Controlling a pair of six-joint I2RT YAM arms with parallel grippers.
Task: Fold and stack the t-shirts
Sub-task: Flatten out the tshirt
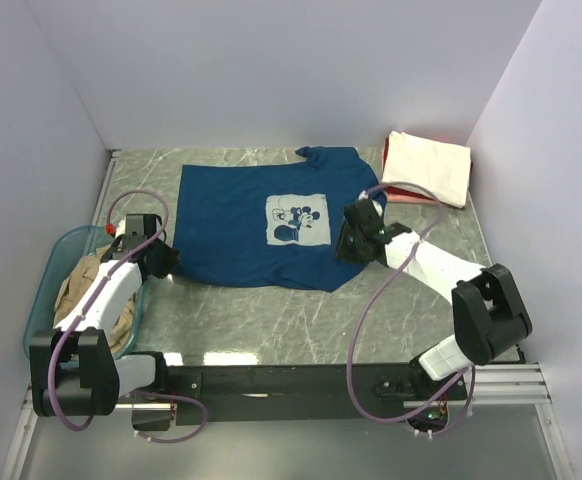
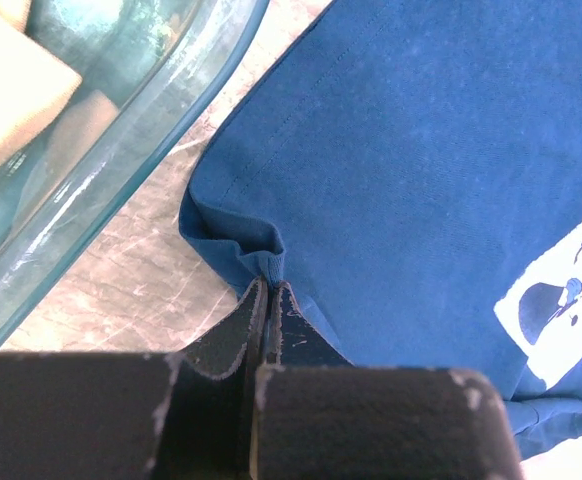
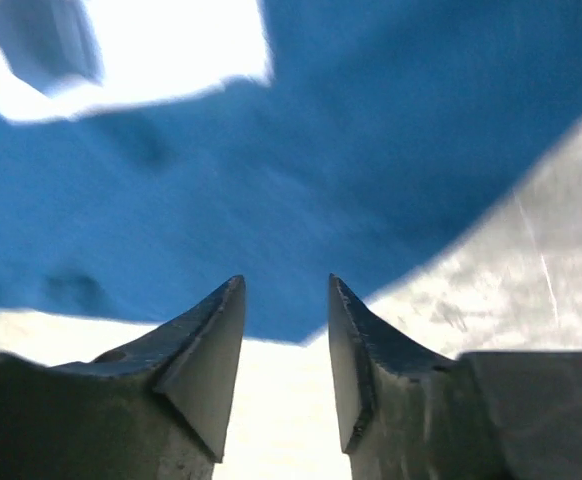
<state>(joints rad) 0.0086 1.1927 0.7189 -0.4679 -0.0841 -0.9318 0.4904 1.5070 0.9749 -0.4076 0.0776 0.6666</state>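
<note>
While both arm bases are sitting at the near edge of the table (image 1: 271,320), the left gripper (image 2: 268,287) is resting low just beside the tub (image 1: 39,300). Its fingers are pressing together on a bunched corner of the navy tee (image 1: 231,235), at the tee's near left hem. The cloth is puckering into a small fold right at the fingertips. A tan tee (image 1: 79,285) is lying crumpled inside the tub, which is standing at the table's left side, close to the navy tee but not touching it in the left wrist view.

Further in, the navy tee is lying spread flat across the middle of the table, print (image 1: 299,220) facing up. The right gripper (image 3: 286,290) is hovering over the tee's right side, its jaws standing apart with only blue cloth and bare table showing between them. The tips are not touching the cloth.

At the far right corner, a folded cream tee (image 1: 428,165) is lying on top of a red tee (image 1: 399,192), whose edge is peeking out beneath it, well apart from the tub.
</note>
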